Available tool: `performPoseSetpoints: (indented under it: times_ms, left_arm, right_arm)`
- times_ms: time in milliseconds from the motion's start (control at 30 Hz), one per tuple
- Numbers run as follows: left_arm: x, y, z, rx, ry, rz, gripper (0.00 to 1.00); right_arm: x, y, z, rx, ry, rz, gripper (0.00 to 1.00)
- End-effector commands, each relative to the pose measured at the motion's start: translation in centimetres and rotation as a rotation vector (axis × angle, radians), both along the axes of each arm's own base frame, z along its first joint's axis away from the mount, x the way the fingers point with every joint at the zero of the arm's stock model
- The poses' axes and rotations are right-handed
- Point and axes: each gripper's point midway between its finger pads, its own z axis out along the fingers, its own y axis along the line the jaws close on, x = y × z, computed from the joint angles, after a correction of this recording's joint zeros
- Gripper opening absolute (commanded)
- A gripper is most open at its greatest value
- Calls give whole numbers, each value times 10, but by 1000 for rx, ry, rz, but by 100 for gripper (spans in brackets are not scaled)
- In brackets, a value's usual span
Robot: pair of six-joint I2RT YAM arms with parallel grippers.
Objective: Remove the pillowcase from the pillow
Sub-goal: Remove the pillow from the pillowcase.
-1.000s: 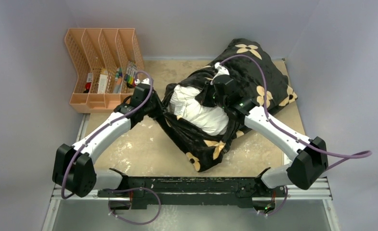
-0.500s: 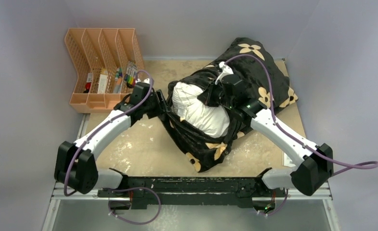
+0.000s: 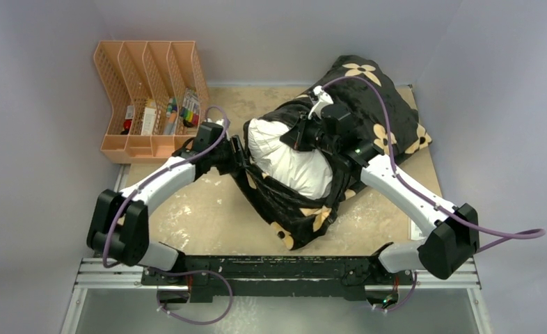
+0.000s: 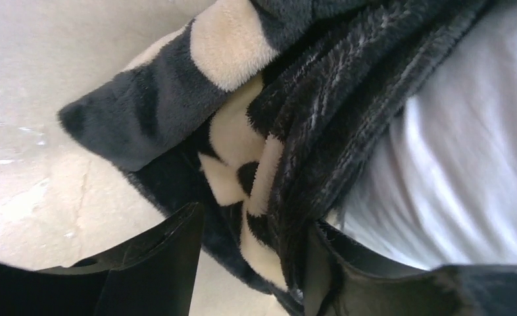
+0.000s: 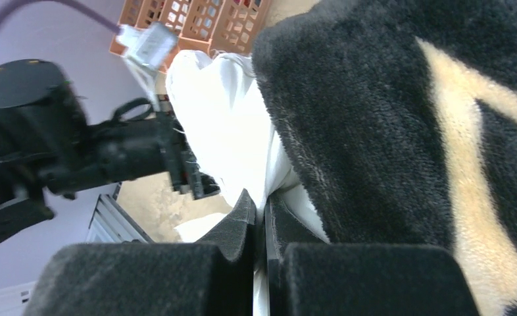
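No text, label or number is legible.

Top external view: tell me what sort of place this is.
Probably a robotics lab test cell, not a bedroom. Plain grey partition walls box in a scuffed tan tabletop, a black metal mounting rail lines its near edge, and an orange plastic desk organiser holds stationery.

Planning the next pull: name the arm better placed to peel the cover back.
Left, probably. The left end effector grips the pillowcase hem at the open mouth, while the right end effector pinches the white pillow, which could anchor it.
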Motion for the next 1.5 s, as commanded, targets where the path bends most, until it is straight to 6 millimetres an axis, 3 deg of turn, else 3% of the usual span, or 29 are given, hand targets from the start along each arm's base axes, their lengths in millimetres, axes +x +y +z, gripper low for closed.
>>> performPoseSetpoints:
  times_ms: [0, 67, 200, 300, 367, 467, 533, 567, 633, 733, 867, 933, 1100, 1200, 1267, 1467]
  left_arm:
    - [6, -3, -31, -5, 34, -8, 43]
    - [2, 2, -48, 20, 66, 3, 33]
    - [-11, 20, -79, 106, 120, 47, 33]
    - [-26, 37, -96, 183, 159, 63, 37]
    - [-34, 43, -99, 201, 170, 80, 41]
    - [-32, 30, -75, 103, 136, 85, 49]
    - [-21, 25, -42, 58, 73, 100, 55]
    - [-15, 28, -23, 63, 28, 122, 59]
    - [-3, 42, 14, 103, -66, 185, 69]
    - [4, 57, 62, 137, -174, 227, 74]
    - [2, 49, 104, 74, -231, 202, 77]
    - [-3, 42, 112, 30, -224, 182, 79]
    - [-13, 23, 109, -47, -182, 100, 80]
    - [-8, 11, 114, -100, -218, 53, 81]
    - [1, 4, 117, -105, -236, 27, 81]
    - [29, -26, 123, -192, -222, -38, 83]
  right_arm:
    - [8, 1, 125, 202, -329, 19, 0]
    - [5, -2, 149, 262, -410, 13, 0]
    - [0, -5, 178, 308, -481, 10, 0]
    - [4, -8, 178, 323, -487, -22, 0]
    - [21, -11, 160, 286, -443, -95, 0]
    - [54, -22, 95, 76, -171, -246, 0]
    - [60, -16, 50, -88, -22, -203, 1]
    - [55, -10, 39, -122, 16, -146, 1]
    - [46, 4, 28, -111, 39, -45, 3]
    - [39, 7, 22, -84, 34, -14, 8]
    - [38, 8, 19, -76, 44, -16, 9]
    - [39, 13, 14, -69, 45, 8, 19]
    - [38, 29, -12, -82, 126, 100, 14]
    - [31, 45, -5, -22, 127, 191, 13]
    - [27, 51, 2, 2, 121, 230, 18]
    - [12, 38, 15, -33, 94, 243, 37]
